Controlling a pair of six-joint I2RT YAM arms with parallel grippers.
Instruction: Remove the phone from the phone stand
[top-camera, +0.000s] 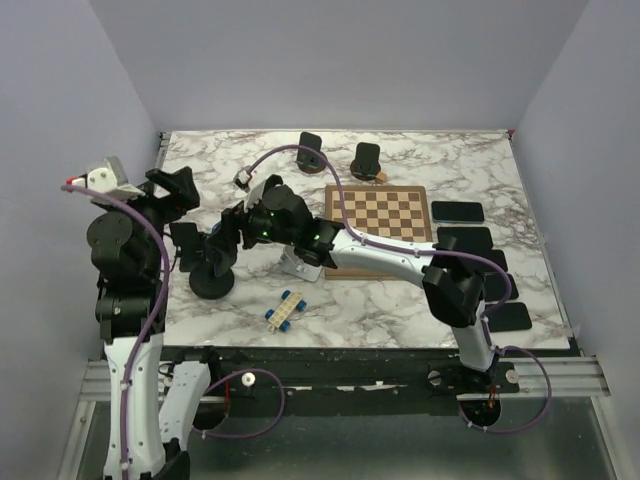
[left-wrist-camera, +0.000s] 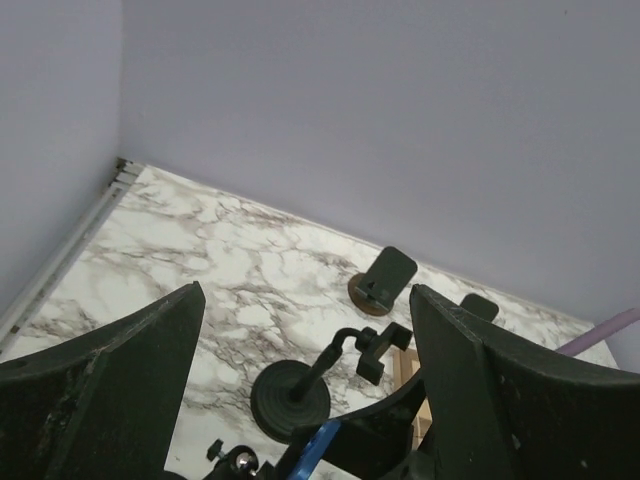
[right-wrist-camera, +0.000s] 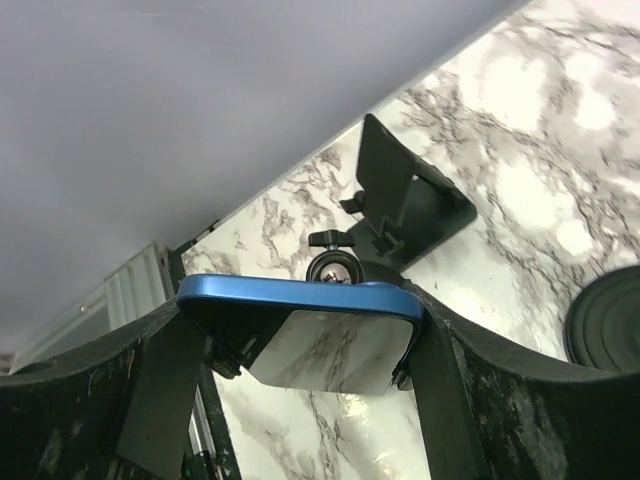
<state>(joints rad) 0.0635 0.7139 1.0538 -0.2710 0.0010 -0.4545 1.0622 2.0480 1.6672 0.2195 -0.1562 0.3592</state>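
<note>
Nearest the near edge of the table (top-camera: 380, 300), a blue-and-white toy block (top-camera: 285, 308) is lying loose and playing no part. Just past it toward the left edge, the phone stand (top-camera: 213, 283) is sitting on its round black base. The right gripper (right-wrist-camera: 305, 365) is reaching across to it, clamping the phone (right-wrist-camera: 300, 298) by two opposite edges, with the blue case rim showing and the glossy face turned to the wrist camera. The phone is hanging over the left half of the table, right at the stand's ball-joint head. It cannot be told whether it is seated in the cradle or free. The phone is probably light, rigid, slick on the glass and breakable, so the case edges are the place to grip, firmly without crushing. The left gripper (left-wrist-camera: 305, 310) is hovering high near the left edge, fingers spread wide, carrying nothing. Further back a chessboard (top-camera: 378, 213) is lying mid-table, dark phones (top-camera: 457, 211) are lining the right edge, and small stands (top-camera: 310, 150) are sitting by the far edge.
</note>
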